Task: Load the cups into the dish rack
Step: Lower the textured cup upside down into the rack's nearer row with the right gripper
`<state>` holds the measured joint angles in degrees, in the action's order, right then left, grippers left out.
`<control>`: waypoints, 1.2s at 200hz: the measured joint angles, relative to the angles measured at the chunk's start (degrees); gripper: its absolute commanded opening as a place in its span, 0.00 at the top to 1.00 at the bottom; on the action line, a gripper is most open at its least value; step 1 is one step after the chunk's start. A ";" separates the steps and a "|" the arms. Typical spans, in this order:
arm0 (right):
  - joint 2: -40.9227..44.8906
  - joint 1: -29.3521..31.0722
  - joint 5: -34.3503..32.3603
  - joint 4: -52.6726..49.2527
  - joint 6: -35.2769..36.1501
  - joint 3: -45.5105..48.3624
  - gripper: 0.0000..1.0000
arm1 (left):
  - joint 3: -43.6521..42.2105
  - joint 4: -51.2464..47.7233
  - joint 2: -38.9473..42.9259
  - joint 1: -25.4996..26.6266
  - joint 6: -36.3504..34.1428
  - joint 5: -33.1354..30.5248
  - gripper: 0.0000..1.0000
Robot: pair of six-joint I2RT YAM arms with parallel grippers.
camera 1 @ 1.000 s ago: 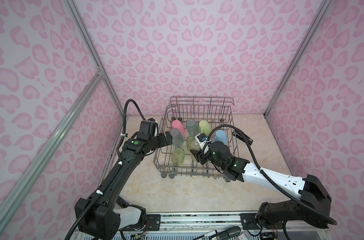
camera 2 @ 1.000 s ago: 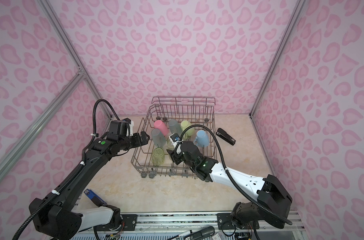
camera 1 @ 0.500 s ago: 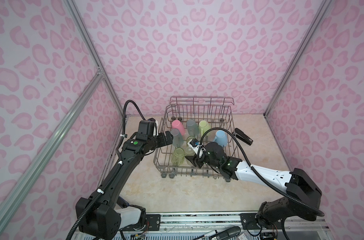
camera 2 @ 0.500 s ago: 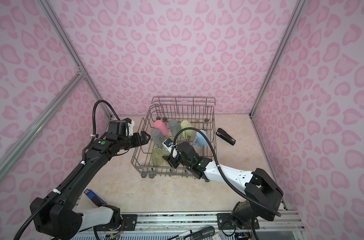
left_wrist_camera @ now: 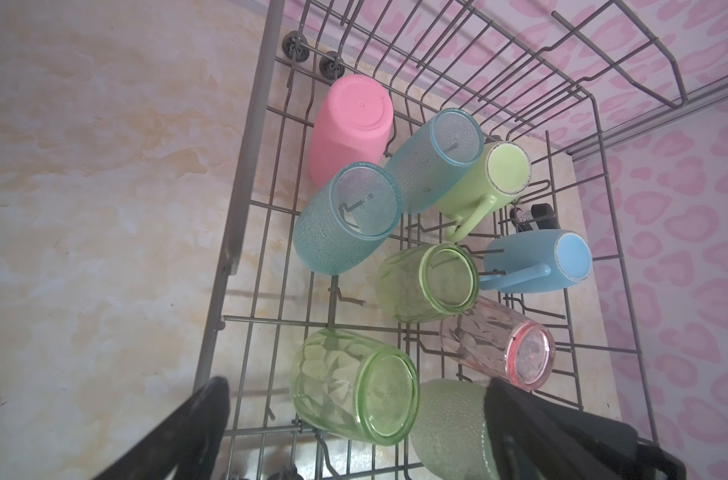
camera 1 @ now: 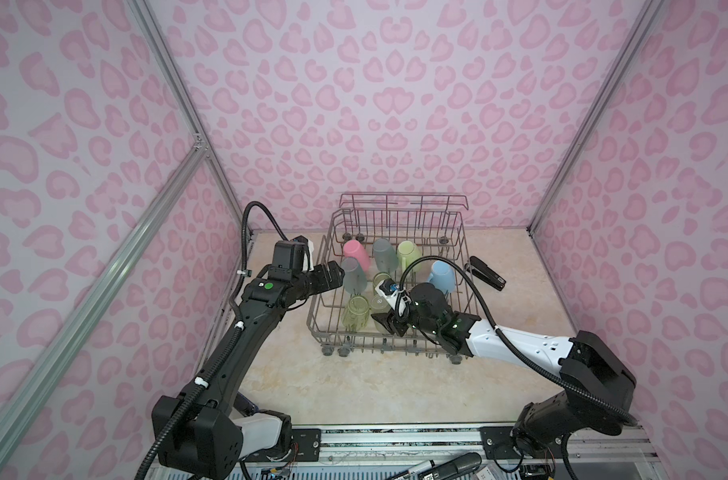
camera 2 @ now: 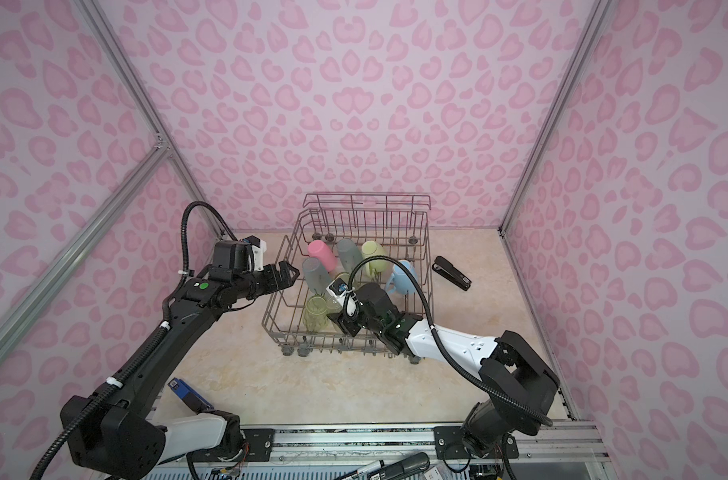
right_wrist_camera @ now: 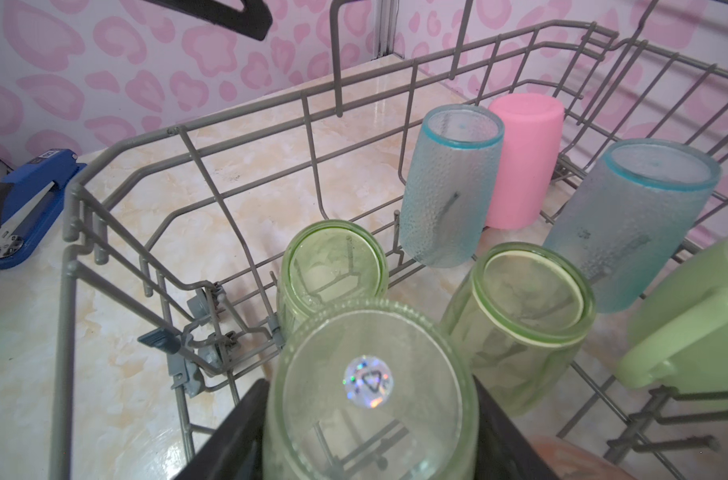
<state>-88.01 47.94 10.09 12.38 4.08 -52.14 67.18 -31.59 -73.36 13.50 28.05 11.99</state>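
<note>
Presently in the right gripper: a pebbled green tumbler, bottom up, with the jaws pinching its sides.
Why held so: I think the mouth must go down over the tines so that water can run out. A grip on the sides leaves the mouth free.
Where it is: low inside the dish rack, in the front row, just beside a faceted green cup. Whether it rests on the wires already, I cannot tell.
Look of it: translucent pale green, with a small shiny sticker on the base.
Left gripper: jaws spread wide, holding nothing, at the rack's left rim. Probably it waits out of the way.
Other cups: pink tumbler, teal tumblers, light-green mug, light-blue mug and salmon tumbler, all in the rack, bottom up and leaning on the tines.
Outside the rack: a black stapler lies on the bench.
</note>
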 measured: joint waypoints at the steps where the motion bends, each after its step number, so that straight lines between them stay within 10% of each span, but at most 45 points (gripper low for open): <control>1: -0.02 0.00 0.00 0.04 0.02 0.02 0.41 | -0.02 0.00 0.00 0.00 0.00 0.00 0.03; 240: 1.18 -0.44 -0.22 -3.43 3.87 1.25 0.35 | -0.70 0.42 0.02 -0.61 0.61 1.62 0.03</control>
<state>-86.83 47.51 9.87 8.95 7.94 -50.89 66.48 -31.18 -73.34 12.88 28.67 13.61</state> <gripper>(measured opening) 0.648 0.966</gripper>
